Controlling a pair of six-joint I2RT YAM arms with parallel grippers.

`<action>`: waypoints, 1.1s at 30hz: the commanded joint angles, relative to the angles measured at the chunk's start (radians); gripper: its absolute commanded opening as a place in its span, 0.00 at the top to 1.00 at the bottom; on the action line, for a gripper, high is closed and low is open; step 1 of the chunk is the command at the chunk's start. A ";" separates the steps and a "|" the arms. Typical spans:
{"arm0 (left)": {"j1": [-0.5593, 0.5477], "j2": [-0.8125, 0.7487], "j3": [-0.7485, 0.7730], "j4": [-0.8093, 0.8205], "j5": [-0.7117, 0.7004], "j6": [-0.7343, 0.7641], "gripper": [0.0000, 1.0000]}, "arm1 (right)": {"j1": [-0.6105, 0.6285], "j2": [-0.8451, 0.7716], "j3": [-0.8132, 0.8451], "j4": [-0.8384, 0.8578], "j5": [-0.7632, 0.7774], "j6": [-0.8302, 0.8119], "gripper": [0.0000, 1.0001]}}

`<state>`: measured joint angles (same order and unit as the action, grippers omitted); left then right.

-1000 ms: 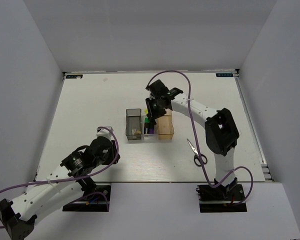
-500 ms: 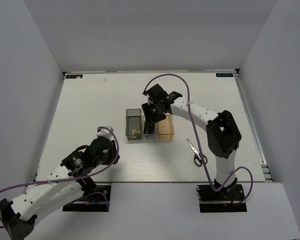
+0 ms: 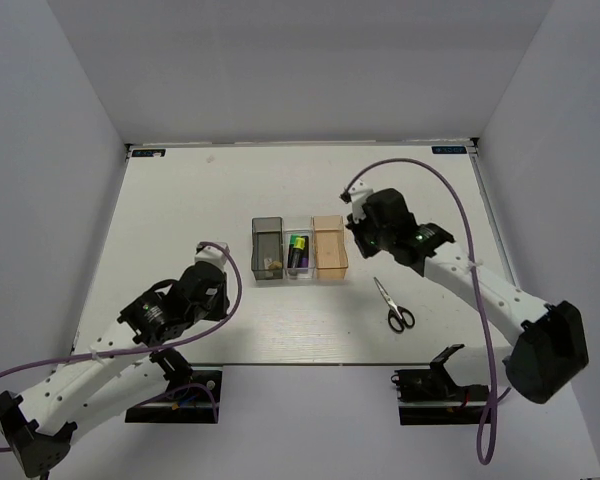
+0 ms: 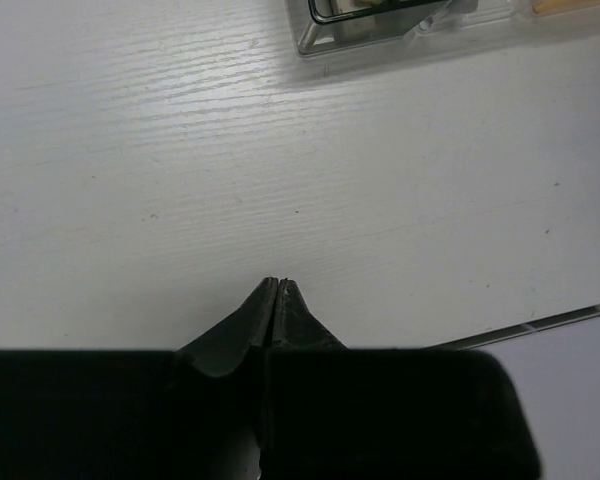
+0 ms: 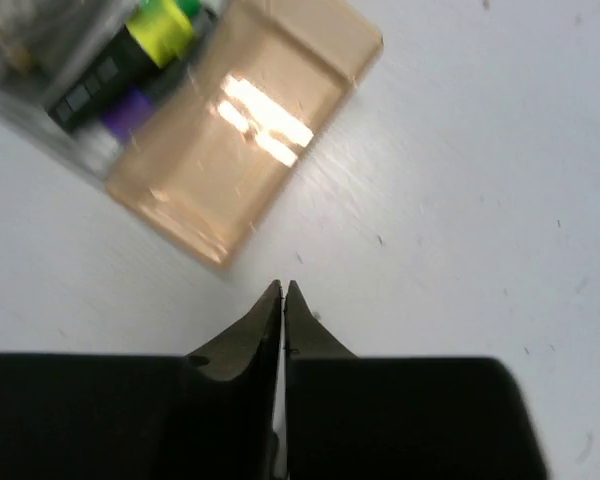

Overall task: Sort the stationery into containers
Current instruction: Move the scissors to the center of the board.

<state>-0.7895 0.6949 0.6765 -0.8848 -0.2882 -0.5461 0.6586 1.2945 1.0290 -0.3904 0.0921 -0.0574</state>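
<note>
Three bins stand in a row mid-table: dark grey (image 3: 267, 248), clear (image 3: 298, 250), orange-tan (image 3: 330, 247). A yellow-capped marker (image 3: 298, 243) lies in the clear bin, and it also shows in the right wrist view (image 5: 165, 25) beside a black marker body (image 5: 90, 90). A small tan eraser (image 3: 272, 264) lies in the grey bin. Black-handled scissors (image 3: 392, 305) lie on the table right of the bins. My right gripper (image 5: 283, 287) is shut and empty, just right of the orange bin (image 5: 240, 130). My left gripper (image 4: 278, 283) is shut and empty, short of the grey bin (image 4: 370, 20).
The table's near edge (image 4: 540, 325) shows as a metal strip beside my left gripper. White walls enclose the table on three sides. A purple cable (image 3: 450, 190) arcs over my right arm.
My right arm has swung from over the clear bin to the right of the orange bin, uncovering the marker in the clear bin. My left arm has shifted slightly forward.
</note>
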 commanded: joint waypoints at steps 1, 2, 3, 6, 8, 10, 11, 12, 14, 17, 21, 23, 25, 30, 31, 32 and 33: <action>-0.001 0.031 0.031 -0.036 -0.031 0.052 0.84 | -0.059 -0.116 -0.113 -0.091 -0.115 -0.276 0.96; 0.003 0.040 0.034 -0.037 -0.025 0.057 0.78 | -0.074 -0.138 -0.156 -0.146 -0.168 -0.345 0.83; 0.012 0.044 0.034 -0.039 -0.025 0.063 0.56 | -0.086 -0.197 -0.185 -0.203 -0.157 -0.375 0.80; 0.063 0.080 0.040 -0.043 0.021 0.092 0.34 | -0.129 -0.280 -0.289 -0.265 -0.098 -0.416 0.68; 0.149 0.100 0.034 -0.037 0.113 0.113 0.29 | -0.155 -0.323 -0.363 -0.292 -0.041 -0.424 0.68; 0.191 0.097 0.021 -0.020 0.215 0.135 0.29 | -0.166 -0.333 -0.382 -0.315 -0.044 -0.418 0.74; 0.231 0.088 0.014 0.004 0.242 0.136 0.30 | -0.177 -0.340 -0.395 -0.332 -0.046 -0.415 0.76; 0.248 0.077 -0.006 0.013 0.285 0.141 0.34 | -0.183 -0.343 -0.412 -0.341 -0.048 -0.407 0.79; 0.288 0.071 -0.015 0.035 0.349 0.144 0.58 | -0.194 -0.348 -0.428 -0.338 -0.046 -0.398 0.79; 0.254 0.061 -0.018 0.117 0.412 0.117 0.91 | -0.211 -0.357 -0.448 -0.311 -0.012 -0.381 0.79; -0.016 0.216 0.076 0.179 0.292 0.028 1.00 | -0.232 -0.379 -0.449 -0.225 0.099 -0.291 0.88; -0.152 0.320 0.185 0.205 0.186 0.017 1.00 | -0.246 -0.360 -0.435 -0.225 0.104 -0.239 0.89; -0.266 0.470 0.280 0.222 0.097 -0.005 0.93 | -0.257 -0.330 -0.409 -0.264 0.087 -0.223 0.89; -0.409 0.708 0.432 0.282 0.017 -0.149 0.62 | -0.293 -0.374 -0.415 -0.207 0.206 -0.179 0.79; -0.412 0.750 0.428 0.349 0.012 -0.176 0.62 | -0.310 -0.389 -0.434 -0.132 0.274 -0.162 0.78; -0.419 0.768 0.423 0.372 0.009 -0.261 0.62 | -0.313 -0.443 -0.438 -0.104 0.346 -0.124 0.74; -0.424 0.816 0.414 0.415 -0.015 -0.288 0.62 | -0.321 -0.458 -0.445 -0.084 0.369 -0.118 0.74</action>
<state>-1.2041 1.4467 1.0946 -0.5644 -0.2104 -0.6765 0.3599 0.9146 0.5842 -0.6056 0.2893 -0.2520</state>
